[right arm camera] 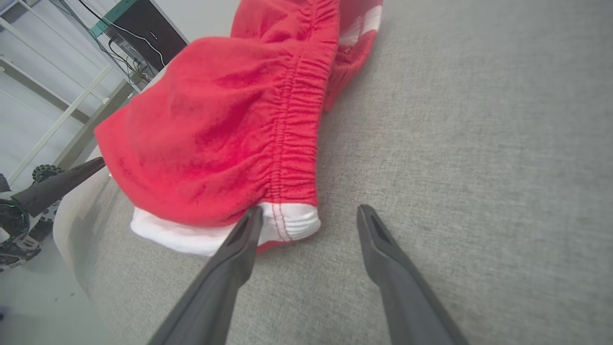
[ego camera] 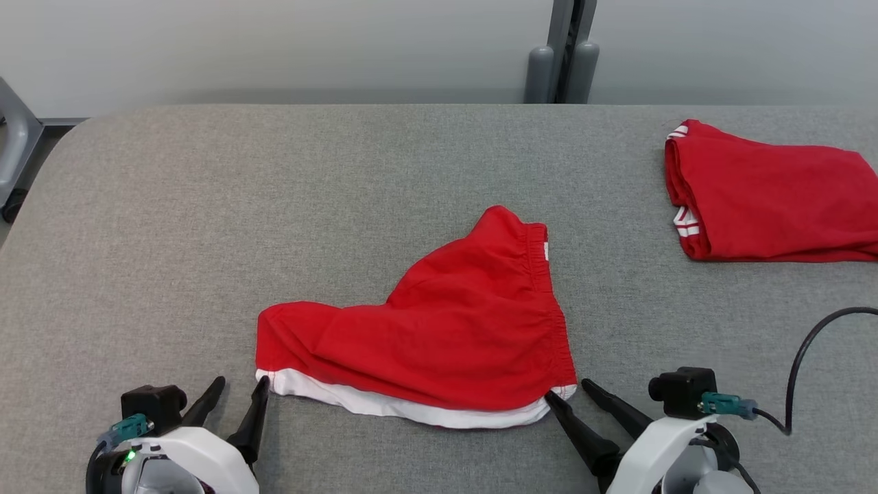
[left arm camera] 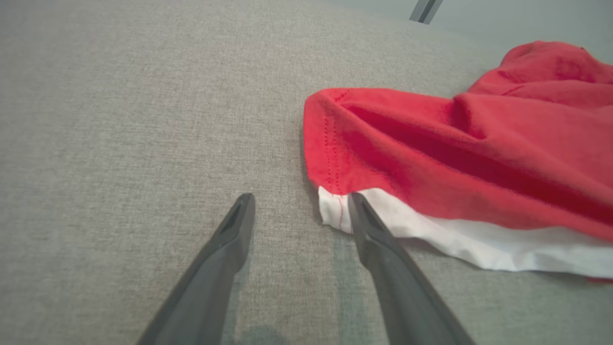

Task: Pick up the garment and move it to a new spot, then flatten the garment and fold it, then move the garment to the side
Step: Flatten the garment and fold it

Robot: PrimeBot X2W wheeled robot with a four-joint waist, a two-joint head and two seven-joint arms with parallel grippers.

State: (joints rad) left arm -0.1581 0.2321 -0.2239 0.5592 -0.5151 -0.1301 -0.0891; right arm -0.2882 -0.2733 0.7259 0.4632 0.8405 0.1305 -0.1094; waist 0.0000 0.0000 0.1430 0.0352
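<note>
The garment [ego camera: 439, 329] is a pair of red shorts with a white band along the near edge and a gathered waistband on the right; it lies rumpled in the middle of the grey table [ego camera: 274, 206]. My left gripper [ego camera: 240, 385] stands open at its near left corner, the inner fingertip touching the white hem [left arm camera: 335, 211]. At the near right corner my right gripper [ego camera: 568, 394] is open, one fingertip against the white corner [right arm camera: 292, 223] below the waistband [right arm camera: 297, 143]. A white corner of the shorts is between each pair of fingers.
A second red garment [ego camera: 768, 195] with white stripes lies folded at the table's far right. A black cable [ego camera: 809, 343] loops off the right wrist. Grey posts [ego camera: 562, 68] stand behind the far edge. Shelving and equipment [right arm camera: 72, 72] are beyond the table's left side.
</note>
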